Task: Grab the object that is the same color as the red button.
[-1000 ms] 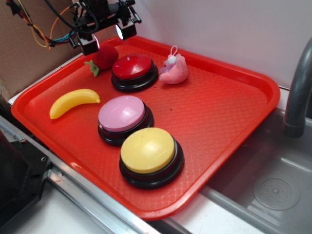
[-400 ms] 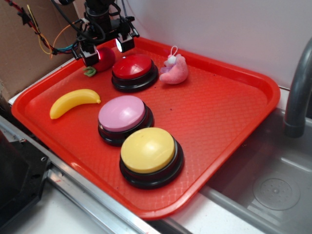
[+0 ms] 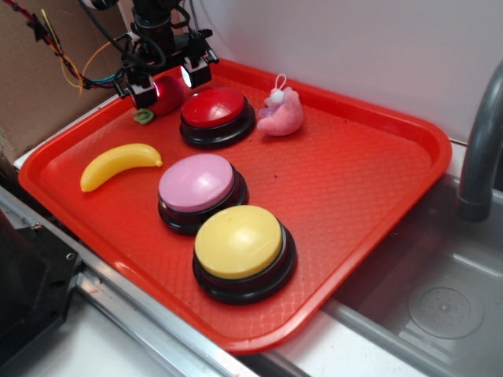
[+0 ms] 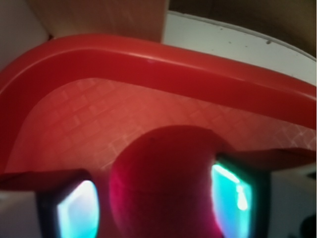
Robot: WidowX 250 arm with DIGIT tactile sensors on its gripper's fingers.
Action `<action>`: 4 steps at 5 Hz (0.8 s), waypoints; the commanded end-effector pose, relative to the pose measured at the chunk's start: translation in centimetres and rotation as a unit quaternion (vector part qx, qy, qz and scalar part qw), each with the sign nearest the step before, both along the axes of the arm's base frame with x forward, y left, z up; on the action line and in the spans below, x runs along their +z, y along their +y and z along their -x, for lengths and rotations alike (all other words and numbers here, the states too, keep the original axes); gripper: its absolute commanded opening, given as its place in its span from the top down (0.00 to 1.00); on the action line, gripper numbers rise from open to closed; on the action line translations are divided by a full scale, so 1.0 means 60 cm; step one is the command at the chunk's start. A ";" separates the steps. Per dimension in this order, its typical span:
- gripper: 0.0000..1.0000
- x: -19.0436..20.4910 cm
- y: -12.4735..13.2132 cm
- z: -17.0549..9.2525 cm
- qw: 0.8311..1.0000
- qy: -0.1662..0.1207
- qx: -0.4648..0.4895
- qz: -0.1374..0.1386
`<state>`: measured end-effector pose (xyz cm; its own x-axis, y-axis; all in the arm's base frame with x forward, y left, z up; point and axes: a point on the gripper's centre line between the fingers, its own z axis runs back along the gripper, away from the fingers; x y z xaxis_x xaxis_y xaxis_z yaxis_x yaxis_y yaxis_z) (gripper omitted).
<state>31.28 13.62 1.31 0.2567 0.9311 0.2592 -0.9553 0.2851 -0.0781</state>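
Beside the red button [image 3: 214, 107], gripper [image 3: 167, 85] around strawberry [image 3: 168, 94].

One tray [image 3: 377, 102] holds three buttons [image 3: 216, 106], one strawberry [image 3: 169, 92], one banana [image 3: 118, 163], one plush toy [image 3: 281, 114].

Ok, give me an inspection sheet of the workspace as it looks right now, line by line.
Surface: red plastic tray, textured.
Job's things: small red toy strawberry between the fingers; glossy dark-red dome button beside it.
Clutter: yellow toy banana, pink-capped button, yellow-capped button, pink plush toy.
Hand: hand low around strawberry, fingers either side; closure unclear.
Cables: coloured wires behind hand.
Surroundings: cardboard, white wall, metal sink.
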 end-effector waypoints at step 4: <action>1.00 0.111 -0.016 0.009 0.992 0.008 -0.129 -0.003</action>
<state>30.54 11.18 5.07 0.4959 0.8459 0.1960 -0.8619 0.5071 -0.0077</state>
